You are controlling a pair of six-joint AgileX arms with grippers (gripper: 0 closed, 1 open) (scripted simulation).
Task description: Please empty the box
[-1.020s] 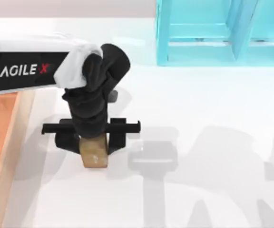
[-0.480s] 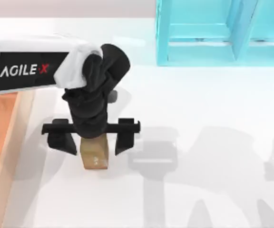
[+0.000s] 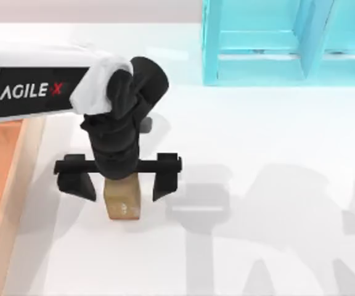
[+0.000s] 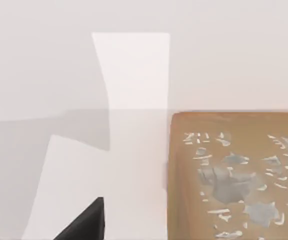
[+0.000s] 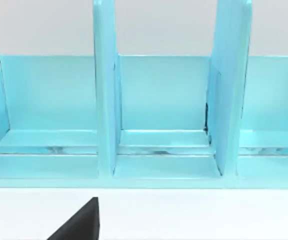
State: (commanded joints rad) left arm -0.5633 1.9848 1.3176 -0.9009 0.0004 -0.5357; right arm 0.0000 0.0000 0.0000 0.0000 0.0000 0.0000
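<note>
Over the white worktop (image 3: 257, 154), our left hand (image 3: 119, 185) hangs with its fingers (image 3: 164, 184) spread wide on both sides of the small brown block (image 3: 123, 203), not squeezing it. We think the block sits there because it belongs outside the box (image 3: 17, 179), which lies at the left edge. Our right hand (image 5: 79, 222) waits near the blue shelf (image 3: 288, 43); we cannot tell its fingers.

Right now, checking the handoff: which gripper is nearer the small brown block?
Left. The left gripper hangs open directly over the block, fingers either side. The right gripper faces the blue shelf, far off.
</note>
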